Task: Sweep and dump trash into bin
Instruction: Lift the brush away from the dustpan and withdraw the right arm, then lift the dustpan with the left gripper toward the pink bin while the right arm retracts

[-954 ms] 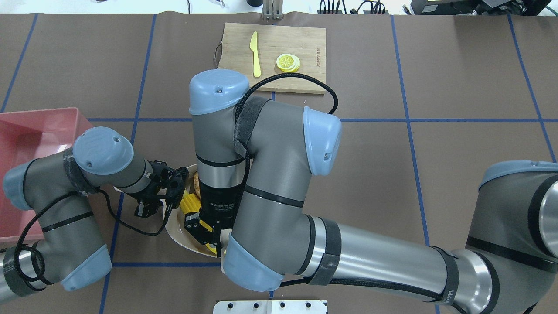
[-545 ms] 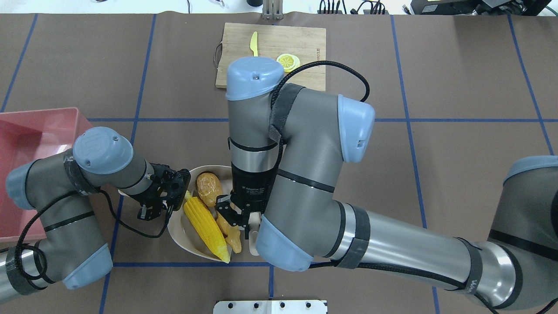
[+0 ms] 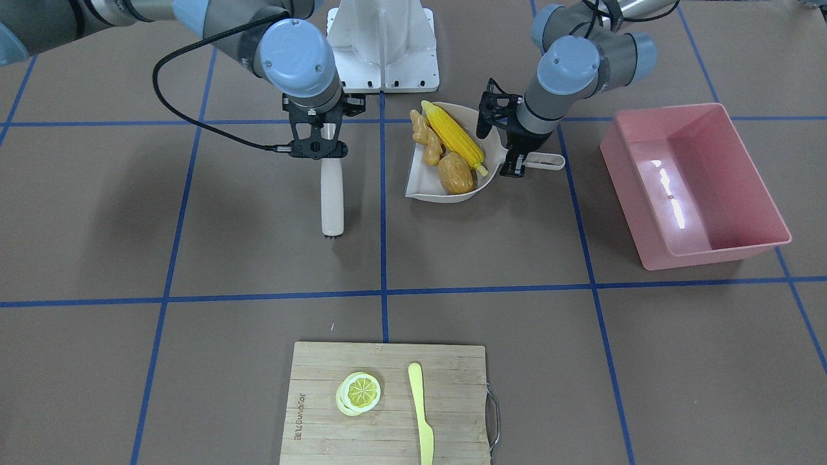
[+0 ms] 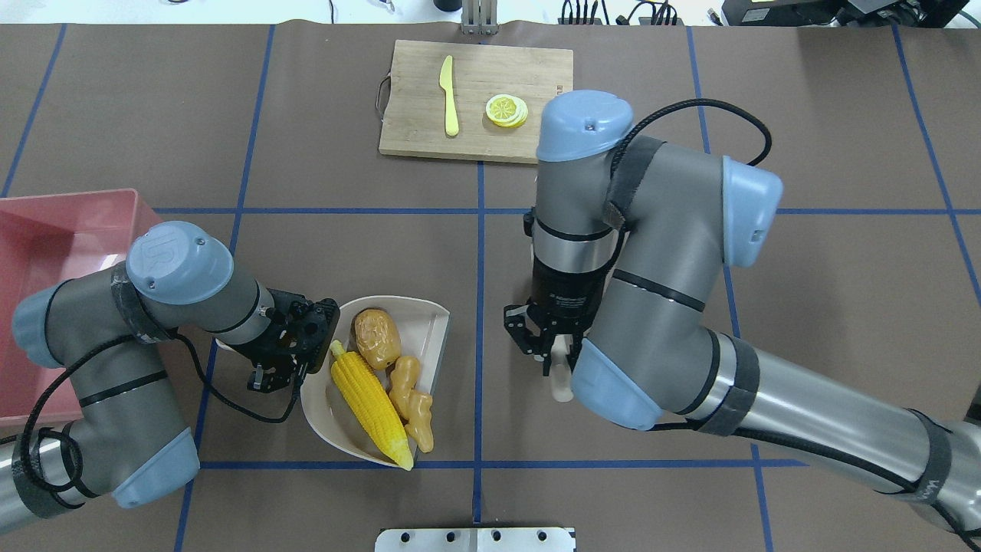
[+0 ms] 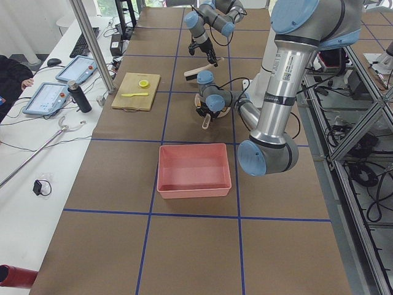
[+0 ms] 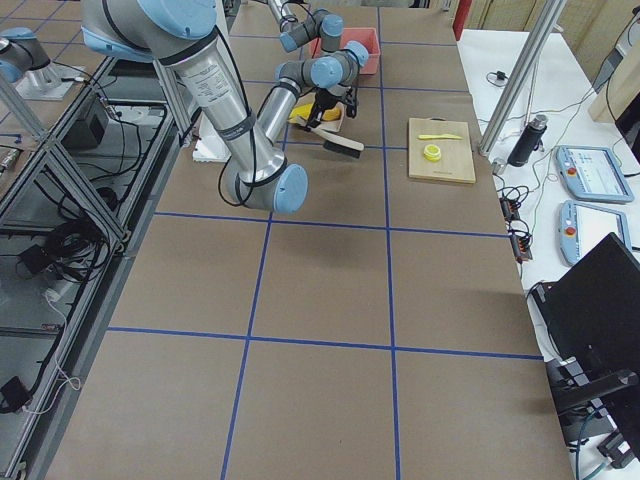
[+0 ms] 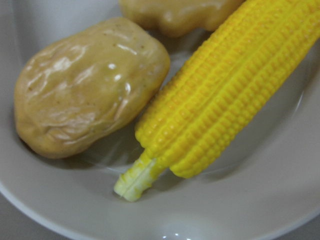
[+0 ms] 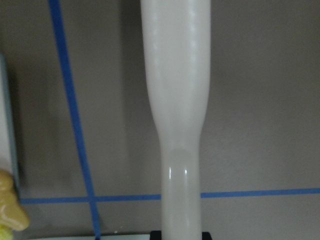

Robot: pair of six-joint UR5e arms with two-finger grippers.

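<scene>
the corn cob (image 4: 368, 399), potato (image 4: 376, 338) and ginger root (image 4: 410, 399) lie in the beige dustpan (image 4: 431, 322), whose handle the left gripper (image 3: 513, 161) grasps. seen from overhead, the right gripper (image 3: 316, 150), clenched on a white brush (image 3: 333, 200), is at the pan's 3 o'clock. the pink bin (image 3: 717, 253) stands apart at its 9 o'clock.

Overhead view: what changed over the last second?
The right gripper, shut on the brush, swung away from the dustpan toward the robot's right, uncovering the corn, potato and ginger lying in it. The left gripper stayed clamped on the dustpan's handle; the pink bin did not move.
</scene>
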